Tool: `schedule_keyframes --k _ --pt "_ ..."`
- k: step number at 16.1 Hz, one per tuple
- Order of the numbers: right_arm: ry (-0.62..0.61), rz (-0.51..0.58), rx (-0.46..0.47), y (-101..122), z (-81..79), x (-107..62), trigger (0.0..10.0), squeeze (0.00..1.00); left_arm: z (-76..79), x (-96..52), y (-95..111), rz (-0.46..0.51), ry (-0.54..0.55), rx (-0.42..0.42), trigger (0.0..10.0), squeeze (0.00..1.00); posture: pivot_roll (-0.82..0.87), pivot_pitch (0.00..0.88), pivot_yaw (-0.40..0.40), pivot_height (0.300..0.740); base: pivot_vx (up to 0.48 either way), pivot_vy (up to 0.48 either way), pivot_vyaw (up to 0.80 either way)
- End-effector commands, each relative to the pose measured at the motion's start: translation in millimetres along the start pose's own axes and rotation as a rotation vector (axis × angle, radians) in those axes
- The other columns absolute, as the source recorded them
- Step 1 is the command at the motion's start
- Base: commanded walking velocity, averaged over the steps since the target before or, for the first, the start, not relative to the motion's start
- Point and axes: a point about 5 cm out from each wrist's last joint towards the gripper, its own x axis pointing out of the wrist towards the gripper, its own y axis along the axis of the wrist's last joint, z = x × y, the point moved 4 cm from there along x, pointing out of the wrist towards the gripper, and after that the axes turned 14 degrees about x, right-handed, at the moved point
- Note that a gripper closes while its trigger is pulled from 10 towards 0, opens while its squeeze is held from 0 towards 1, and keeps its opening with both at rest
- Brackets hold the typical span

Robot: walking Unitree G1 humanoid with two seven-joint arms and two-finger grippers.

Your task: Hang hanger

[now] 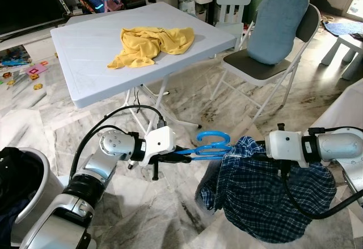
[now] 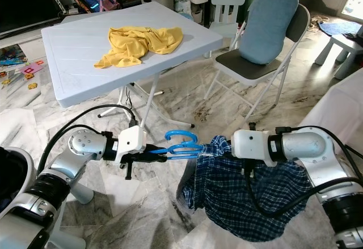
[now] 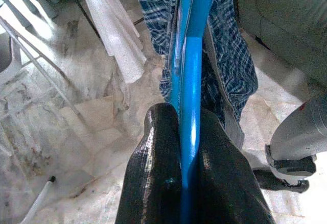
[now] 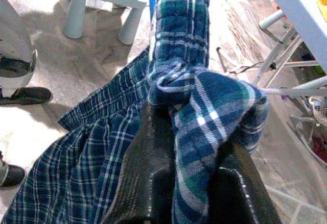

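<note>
Left gripper [image 3: 186,178] clamped on blue hanger [image 1: 209,146], held level above the marble floor [image 1: 187,113] in front of the white table [image 1: 85,56]. Right gripper [image 4: 184,183] pinching a bunched fold of the plaid shirt [image 1: 266,198], which touches the hanger. Yellow cloth [image 1: 150,43] lies on the table.

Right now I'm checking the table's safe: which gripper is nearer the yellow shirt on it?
Left. The left gripper holds the blue hanger over the floor in front of the table. The right gripper grips the plaid shirt farther to the right.
</note>
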Motion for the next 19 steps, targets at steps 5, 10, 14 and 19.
schedule_keyframes --k 5,10,14,19 --pt "-0.091 0.089 0.045 22.0 28.6 2.7 10.0 1.00 6.2 -5.9 -12.8 0.048 0.163 -0.168 0.0 0.00 -0.26 0.000 0.032 0.740 0.000 0.000 0.00" --pt "-0.120 0.083 0.011 28.6 42.1 8.5 10.0 1.00 4.7 -10.2 -19.3 0.103 0.338 -0.319 0.0 0.00 -0.25 0.000 0.024 0.740 0.000 0.000 0.00" --pt "-0.176 0.071 -0.005 28.1 52.9 10.3 10.0 1.00 7.1 -12.9 -23.2 0.154 0.441 -0.454 0.0 0.00 -0.25 0.000 0.025 0.740 0.000 0.000 0.00" --pt "-0.303 0.076 -0.031 29.3 69.6 15.7 10.0 1.00 6.5 -10.0 -19.9 0.171 0.483 -0.499 0.0 0.00 -0.24 0.000 0.027 0.740 0.000 0.000 0.00"
